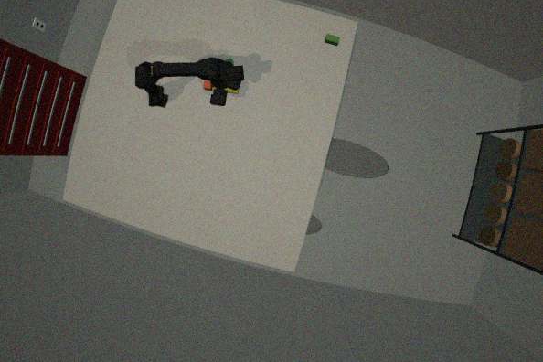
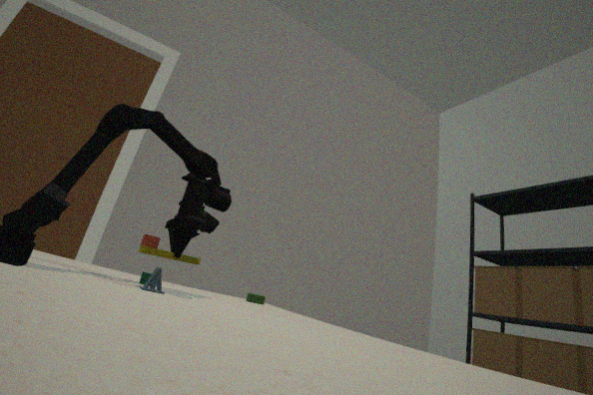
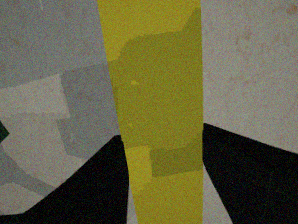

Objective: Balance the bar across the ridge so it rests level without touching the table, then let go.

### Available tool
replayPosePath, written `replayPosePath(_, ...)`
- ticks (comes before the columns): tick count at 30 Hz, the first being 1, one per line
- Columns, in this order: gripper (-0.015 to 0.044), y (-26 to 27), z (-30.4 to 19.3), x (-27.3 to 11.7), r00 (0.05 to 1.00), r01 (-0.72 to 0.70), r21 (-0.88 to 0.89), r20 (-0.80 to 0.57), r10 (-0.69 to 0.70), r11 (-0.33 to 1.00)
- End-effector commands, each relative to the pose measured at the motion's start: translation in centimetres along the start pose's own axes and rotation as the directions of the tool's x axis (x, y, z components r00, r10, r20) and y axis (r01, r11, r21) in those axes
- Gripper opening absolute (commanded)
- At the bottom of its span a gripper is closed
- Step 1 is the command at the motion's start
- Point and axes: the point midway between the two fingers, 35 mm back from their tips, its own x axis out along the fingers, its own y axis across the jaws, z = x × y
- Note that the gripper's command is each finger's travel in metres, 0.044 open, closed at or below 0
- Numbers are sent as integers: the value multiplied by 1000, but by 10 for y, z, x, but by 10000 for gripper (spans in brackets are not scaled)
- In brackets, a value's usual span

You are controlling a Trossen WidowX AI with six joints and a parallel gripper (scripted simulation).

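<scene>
The yellow bar [image 1: 234, 90] [image 2: 191, 259] [image 3: 160, 100] is held above the table [image 1: 183, 160] [image 2: 200, 344]. My gripper [image 2: 177, 254] [image 3: 161, 139] is shut on it, one finger on each side, with the fingertips pointing down. A red block [image 1: 207, 85] [image 2: 150, 241] sits on the bar's end nearer the arm's base. The blue-grey ridge [image 2: 154, 281] stands on the table, lower than the bar, with a gap between them in the exterior view. The ridge is hidden under the arm in the top view and does not show in the wrist view.
A small dark green block [image 1: 229, 61] [image 2: 145, 277] lies near the ridge, partly hidden; its corner shows at the left of the wrist view. Another green block [image 1: 332, 39] [image 2: 256, 298] lies near the table's far corner. A shelf rack [image 2: 499, 254] stands beyond the table.
</scene>
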Motion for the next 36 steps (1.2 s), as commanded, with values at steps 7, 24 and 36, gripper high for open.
replayPosePath(7, 0, -2, -2, 17, 1000, -2, 5, -3, 2, 1000)
replayPosePath(24, 0, -2, -2, 17, 1000, -2, 5, -3, 2, 1000)
replayPosePath(36, 0, -2, -2, 18, 1000, -2, 5, -3, 2, 1000)
